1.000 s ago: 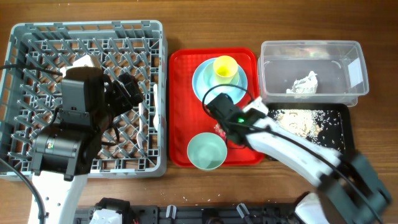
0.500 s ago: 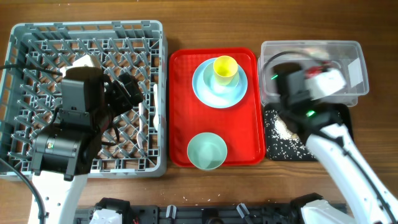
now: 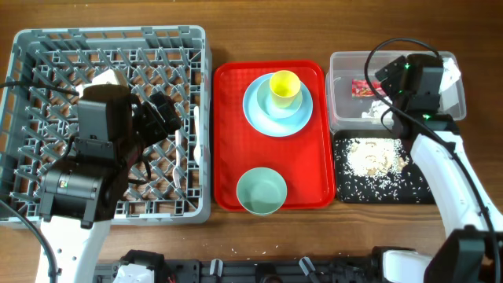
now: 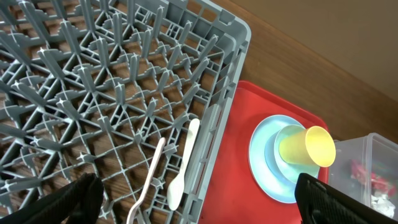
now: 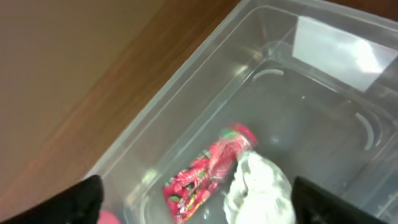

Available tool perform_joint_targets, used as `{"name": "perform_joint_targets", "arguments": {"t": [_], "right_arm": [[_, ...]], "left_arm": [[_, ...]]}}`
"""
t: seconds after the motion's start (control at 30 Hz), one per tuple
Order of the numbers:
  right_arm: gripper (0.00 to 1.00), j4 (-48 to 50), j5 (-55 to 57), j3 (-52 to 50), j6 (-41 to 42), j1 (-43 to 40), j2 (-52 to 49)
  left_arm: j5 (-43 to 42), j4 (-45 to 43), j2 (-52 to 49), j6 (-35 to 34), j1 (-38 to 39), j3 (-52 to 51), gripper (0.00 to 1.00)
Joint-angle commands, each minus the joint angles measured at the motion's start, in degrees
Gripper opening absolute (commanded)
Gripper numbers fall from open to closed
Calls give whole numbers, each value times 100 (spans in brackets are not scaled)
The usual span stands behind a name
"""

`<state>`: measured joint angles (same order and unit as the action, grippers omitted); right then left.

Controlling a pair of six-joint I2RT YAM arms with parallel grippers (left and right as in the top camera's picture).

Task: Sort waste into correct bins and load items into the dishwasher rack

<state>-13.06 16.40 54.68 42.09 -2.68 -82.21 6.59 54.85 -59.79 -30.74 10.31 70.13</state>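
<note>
Overhead view, and the right arm is up at 2 o'clock over the clear tub [image 3: 346,63]. Inside it lies the red snack wrapper [image 3: 363,88], with the crumpled white napkin [image 3: 376,110] just beside it at its 5 o'clock. On the right wrist camera the right gripper [image 5: 208,202] hangs above them with its jaws spread wide, one dark fingertip [image 5: 81,199] in each lower corner and nothing held between. There the wrapper touches the napkin on the tub floor.

At 4 o'clock sits the black tray [image 3: 424,189], the rice scraps [image 3: 369,157] scattered across it and thickest towards its 10 o'clock corner.

In the centre is the red tray [image 3: 228,157]. The pale blue plate [image 3: 259,110] sits at its 12 o'clock end, and the yellow cup [image 3: 284,86] rests on the plate's 12 o'clock side. The mint green bowl [image 3: 262,191] stands apart at the 6 o'clock end.

Over at 9 o'clock is the big grey dishwasher rack [image 3: 31,47], with the left arm parked above it. From the left wrist camera the left gripper [image 4: 200,200] is also wide open and empty. Below it the white spoon [image 4: 185,163] and white fork [image 4: 148,180] lie side by side among the pegs — close to the rack's 3 o'clock wall.
</note>
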Motion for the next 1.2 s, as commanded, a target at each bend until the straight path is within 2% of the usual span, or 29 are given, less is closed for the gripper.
{"name": "perform_joint_targets", "arguments": {"t": [0.0, 0.23, 0.37, 0.53, 0.63, 0.87, 1.03, 1.17], "right_arm": [[100, -245, -284, 400, -505, -20, 831], [100, -868, -1073, 463, -597, -20, 3104], [100, -1222, -1038, 463, -590, -20, 4437], [100, -1956, -721, 461, -588, -20, 5560], [100, -2667, -743, 461, -522, -20, 5886], [100, -4706, -739, 446, 566, -20, 5897], [100, -6199, -739, 446, 1825, -20, 5897], [100, -6666, -741, 446, 2881, -20, 5897]], "left_arm": [[37, -13, 11, 7, -46, 33, 100], [37, -13, 11, 7, -46, 33, 100], [37, -13, 11, 7, -46, 33, 100], [37, -13, 11, 4, -46, 33, 100], [37, -13, 11, 7, -46, 33, 100], [37, -13, 11, 7, -46, 35, 100], [31, -63, 11, 2, -46, 33, 100], [33, -455, 11, 4, -46, 35, 100]]}}
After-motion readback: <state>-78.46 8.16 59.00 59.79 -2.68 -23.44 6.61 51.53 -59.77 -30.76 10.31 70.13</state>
